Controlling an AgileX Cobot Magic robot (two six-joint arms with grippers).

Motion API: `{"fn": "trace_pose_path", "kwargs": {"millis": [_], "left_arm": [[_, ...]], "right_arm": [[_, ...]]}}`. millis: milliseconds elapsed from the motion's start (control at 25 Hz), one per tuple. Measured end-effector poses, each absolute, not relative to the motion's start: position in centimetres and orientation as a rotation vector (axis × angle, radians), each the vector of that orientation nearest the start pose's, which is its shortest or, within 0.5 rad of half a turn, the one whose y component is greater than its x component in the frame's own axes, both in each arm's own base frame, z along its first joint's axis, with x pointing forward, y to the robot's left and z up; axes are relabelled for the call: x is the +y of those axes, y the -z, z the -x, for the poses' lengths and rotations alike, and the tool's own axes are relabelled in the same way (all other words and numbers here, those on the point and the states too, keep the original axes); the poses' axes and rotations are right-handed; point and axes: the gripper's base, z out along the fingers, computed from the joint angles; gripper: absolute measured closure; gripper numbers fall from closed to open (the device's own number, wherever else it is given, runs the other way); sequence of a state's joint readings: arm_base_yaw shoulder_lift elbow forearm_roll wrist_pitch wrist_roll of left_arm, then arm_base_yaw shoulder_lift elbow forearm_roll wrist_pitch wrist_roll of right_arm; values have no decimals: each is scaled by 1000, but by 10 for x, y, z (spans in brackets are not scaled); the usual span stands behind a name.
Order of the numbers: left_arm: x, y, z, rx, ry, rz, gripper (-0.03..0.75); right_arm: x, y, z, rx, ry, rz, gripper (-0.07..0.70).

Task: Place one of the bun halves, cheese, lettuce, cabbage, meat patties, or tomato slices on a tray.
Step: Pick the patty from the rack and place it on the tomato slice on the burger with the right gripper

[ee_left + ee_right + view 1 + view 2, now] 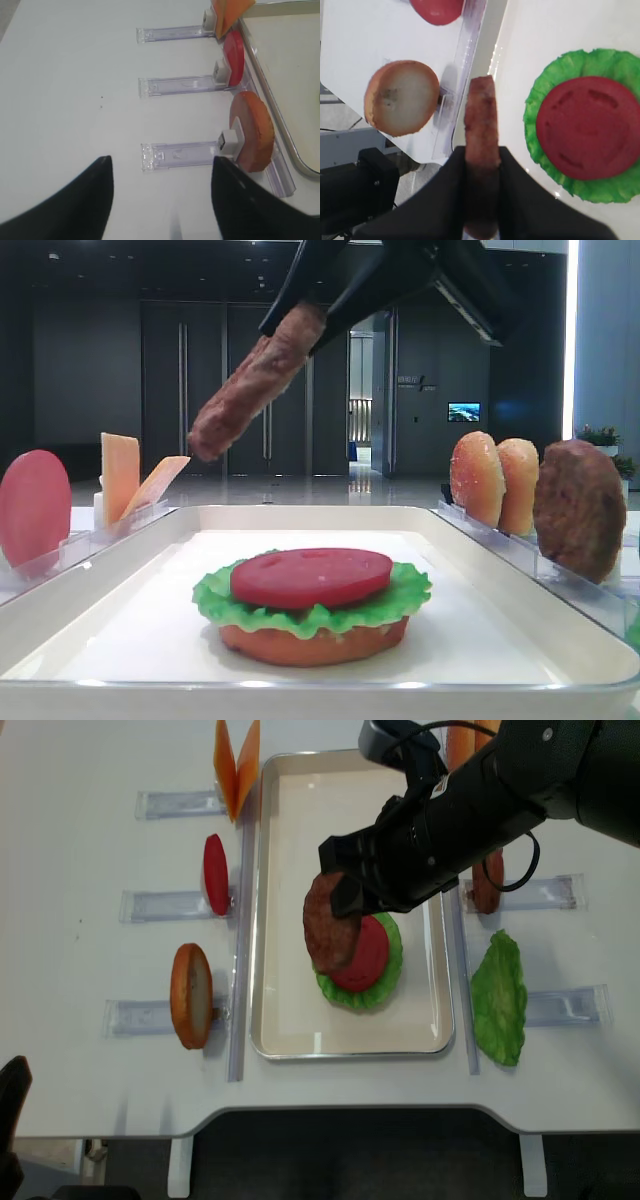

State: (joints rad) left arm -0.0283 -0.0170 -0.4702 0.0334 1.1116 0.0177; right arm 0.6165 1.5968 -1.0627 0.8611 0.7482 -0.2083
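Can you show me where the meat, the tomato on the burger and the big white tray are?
meat patty (255, 380), front exterior view, middle of its rough edge.
tomato slice (311, 576), front exterior view, its flat top.
tray (290, 1035), overhead view, bare floor.

Room backdrop: dark panelled wall (120, 380) with tall double doors (240, 390) fitted with long vertical bar handles. Open doorway (362, 400) right of centre, giving onto a brighter corridor. Small lit screen (463, 412) mounted on the dark wall beyond. Bright vertical light strip (571, 330) at far right, beside a pale wall panel. Potted green plants (600, 435) low at the right edge. Glossy, reflective floor (400, 485). Work surface: white tabletop (80, 970) with rounded front edge, on white legs (180, 1165) over dark flooring.
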Motion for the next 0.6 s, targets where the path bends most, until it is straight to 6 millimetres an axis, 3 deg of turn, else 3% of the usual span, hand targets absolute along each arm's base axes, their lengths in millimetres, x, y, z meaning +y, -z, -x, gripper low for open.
{"fn": "trace_pose_path", "kwargs": {"millis": [240,600], "left_arm": [[3,-265,6,2107,-34,-46,244],[3,-265,6,2107,-34,-46,244]], "right_arm": [[222,-249,-244,2688,-1125,393,519],[232,-210,-252,2750,-1182,443,519]]}}
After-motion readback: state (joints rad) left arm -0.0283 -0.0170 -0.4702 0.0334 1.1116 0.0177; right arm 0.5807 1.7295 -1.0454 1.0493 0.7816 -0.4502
